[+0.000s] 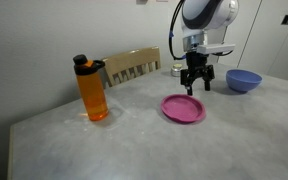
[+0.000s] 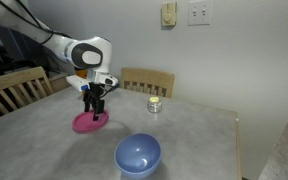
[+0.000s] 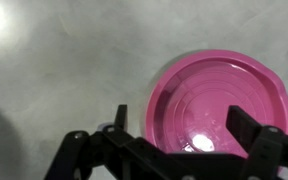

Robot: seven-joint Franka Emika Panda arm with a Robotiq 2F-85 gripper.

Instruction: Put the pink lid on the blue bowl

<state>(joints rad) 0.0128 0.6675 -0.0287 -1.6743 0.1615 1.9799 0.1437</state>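
the pincer is released, its two fingers spread wide with nothing between them. it hangs low over the far edge of the lid, which lies flat on the bench. the tips do not touch the lid.

the relation that matters shows in the wrist view. the lid sits off to the right of the pincer, not centred under it. one finger stands over the inside of the disc. the other finger stands outside its left rim, over bare bench. so the rim runs between the two fingers, which looks right for a pinch on the raised edge. the lid is round, so it has no long axis to line up with; only the rim's place between the fingers counts.

the bowl stands upright and empty on the bench, well apart from the lid. in an exterior view the bowl lies nearer the camera than the lid and the pincer. the carry will likely be a short sideways one after a lift.
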